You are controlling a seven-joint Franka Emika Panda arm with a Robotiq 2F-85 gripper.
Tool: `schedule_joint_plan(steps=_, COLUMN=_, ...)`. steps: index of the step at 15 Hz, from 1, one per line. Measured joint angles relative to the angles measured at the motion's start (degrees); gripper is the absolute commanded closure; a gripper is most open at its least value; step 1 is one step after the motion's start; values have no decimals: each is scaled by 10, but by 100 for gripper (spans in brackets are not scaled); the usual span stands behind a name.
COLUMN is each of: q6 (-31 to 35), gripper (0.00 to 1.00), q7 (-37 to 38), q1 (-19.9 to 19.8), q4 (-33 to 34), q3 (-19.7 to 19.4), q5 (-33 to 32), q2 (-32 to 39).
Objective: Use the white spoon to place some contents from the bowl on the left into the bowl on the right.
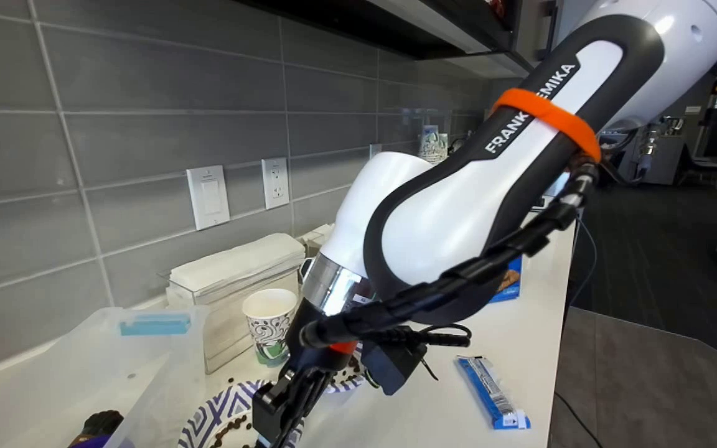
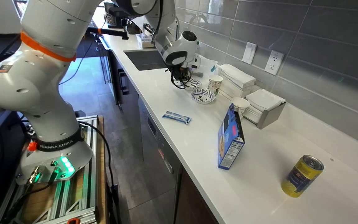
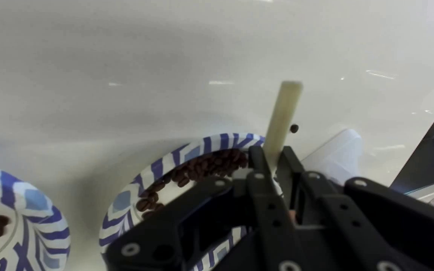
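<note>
My gripper point(image 3: 272, 155) clamps the spoon point(image 3: 283, 113); I should slide it low under the beans point(image 3: 204, 165), then lift level over the bowl point(image 3: 157, 169).

We see a smooth-shelled, white-and-black robot arm point(image 1: 452, 218) bent downward, its jointed black claw point(image 3: 272, 161) pinched tight.
In an exterior view we trace the arm up from its rounded white base point(image 2: 47, 157), where green lights point(image 2: 67, 164) glow; in both exterior views its far links slope downward. A shiny silver metal collar point(image 1: 333, 283) rings the white wrist point(image 1: 361, 218), the claw aslant beneath. In the wrist view we look along slim black fingers point(image 3: 256, 160), tips close together, clamped on what they hold.
</note>
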Motion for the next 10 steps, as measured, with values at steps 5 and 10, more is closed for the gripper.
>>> schedule_joint_plan(steps=5, q6=0, gripper=97, q7=0, q1=17, q4=40, q3=-8, q5=22, q2=35)
schedule_joint_plan(steps=10, q6=0, gripper=97, q7=0, q1=17, q4=58, q3=-11, q5=39, q2=52)
